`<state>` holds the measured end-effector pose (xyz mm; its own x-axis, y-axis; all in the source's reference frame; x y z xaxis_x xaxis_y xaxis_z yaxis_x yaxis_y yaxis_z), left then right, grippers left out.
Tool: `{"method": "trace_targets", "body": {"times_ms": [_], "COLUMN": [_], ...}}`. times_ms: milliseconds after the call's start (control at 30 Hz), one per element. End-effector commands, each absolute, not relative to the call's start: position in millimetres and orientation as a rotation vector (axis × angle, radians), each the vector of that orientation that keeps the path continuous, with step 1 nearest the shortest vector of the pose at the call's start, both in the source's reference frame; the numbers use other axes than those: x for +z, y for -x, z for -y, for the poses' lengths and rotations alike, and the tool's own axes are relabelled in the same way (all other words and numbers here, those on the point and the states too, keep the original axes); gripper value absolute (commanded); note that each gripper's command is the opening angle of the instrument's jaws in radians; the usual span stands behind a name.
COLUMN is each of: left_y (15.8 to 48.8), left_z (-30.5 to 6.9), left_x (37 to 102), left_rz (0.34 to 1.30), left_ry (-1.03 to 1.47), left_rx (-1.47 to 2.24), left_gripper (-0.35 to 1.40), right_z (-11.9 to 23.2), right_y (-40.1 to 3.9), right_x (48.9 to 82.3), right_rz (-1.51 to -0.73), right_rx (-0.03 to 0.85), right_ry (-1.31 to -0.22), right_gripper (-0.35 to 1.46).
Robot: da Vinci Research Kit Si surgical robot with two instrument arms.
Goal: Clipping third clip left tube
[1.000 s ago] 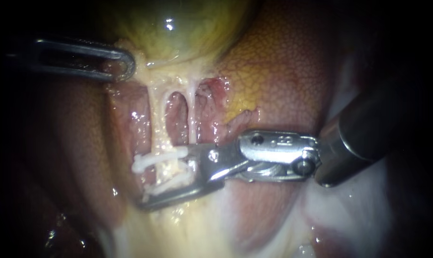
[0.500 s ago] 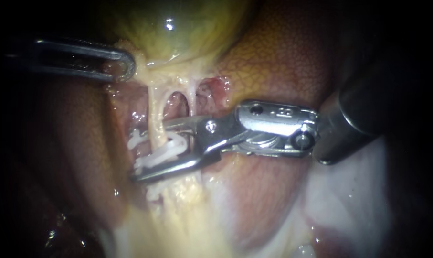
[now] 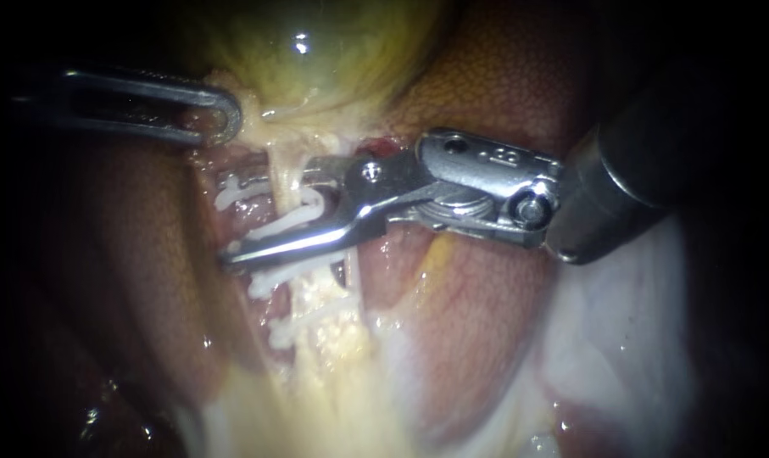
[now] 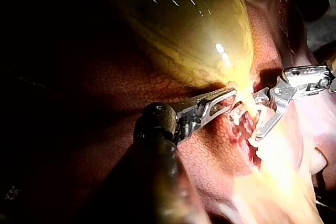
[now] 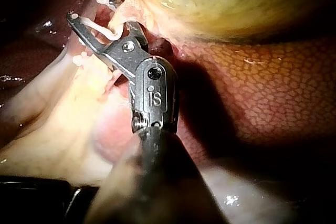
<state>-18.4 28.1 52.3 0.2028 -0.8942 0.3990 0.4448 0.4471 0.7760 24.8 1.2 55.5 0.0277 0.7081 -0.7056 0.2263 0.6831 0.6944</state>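
Left tube (image 3: 282, 174) runs from the neck of the gallbladder (image 3: 316, 51) down across the liver (image 3: 503, 93), and just under that neck it passes between the jaws of the right instrument (image 3: 225, 219). That instrument's hand stands wide but holds the third clip (image 3: 292, 216), open, with a white leg against each jaw and the tube between the legs.

The risks, as I judge them:
- The jaw tips reach well past the tube's far side. Closing now should catch all of its width and not leave it half shut.
- The lower jaw lies just above the nearer seated clip (image 3: 270, 280), so the new clip could foul it.
- The right tube (image 3: 351, 270) passes close behind the hinge and could be nipped.
- The left instrument (image 3: 223, 114) has its hand pinched on pale tissue at the gallbladder's neck — a harder pull there could tear the taut tube.

Counted: two tubes; three clips — two seated, the second at (image 3: 281, 335), and one carried; two instruments; one gallbladder; one liver.
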Motion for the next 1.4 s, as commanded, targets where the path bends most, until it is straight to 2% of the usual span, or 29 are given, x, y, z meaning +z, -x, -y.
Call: {"method": "trace_targets", "body": {"times_ms": [33, 233, 300, 500, 733, 933, 1067, 1133, 1200, 1400], "left_y": [18.5, 18.6, 18.7, 18.7, 18.7, 18.7, 18.7, 18.7, 18.7, 18.7], "left_z": [-28.1, -28.0, -28.0, -28.0, -28.0, -28.0, -28.0, -28.0, -28.0, -28.0], "left_x": [52.3, 52.4, 52.4, 52.4, 52.4, 52.4, 52.4, 52.4, 52.4, 52.5], "left_rz": [0.957, 0.956, 0.956, 0.956, 0.957, 0.957, 0.957, 0.957, 0.957, 0.957], "left_ry": [-0.569, -0.565, -0.564, -0.564, -0.567, -0.567, -0.567, -0.567, -0.567, -0.567], "left_rx": [-1.008, -1.010, -1.010, -1.011, -1.009, -1.009, -1.009, -1.009, -1.009, -1.009], "left_gripper": [-0.35, -0.35, -0.35, -0.35, -0.35, -0.35, -0.35, -0.35, -0.35, -0.35], "right_z": [-1.2, -1.7, -1.6, -1.7, -1.7, -1.7, -1.7, -1.7, -1.7, -1.4], "right_y": [-24.8, -24.1, -23.8, -23.4, -23.6, -23.6, -23.6, -23.6, -23.8, -24.2], "right_x": [55.3, 54.8, 54.7, 54.4, 54.3, 54.3, 54.2, 54.3, 54.4, 54.6], "right_rz": [-1.559, -1.672, -1.669, -1.663, -1.664, -1.646, -1.646, -1.635, -1.607, -1.610], "right_rx": [0.427, 0.422, 0.465, 0.500, 0.502, 0.537, 0.545, 0.561, 0.609, 0.599], "right_ry": [-0.821, -0.951, -0.941, -0.925, -0.925, -0.938, -0.931, -0.942, -0.966, -0.970], "right_gripper": [0.42, 0.41, 0.39, 0.35, 0.24, -0.04, -0.16, -0.35, -0.35, -0.35]}}
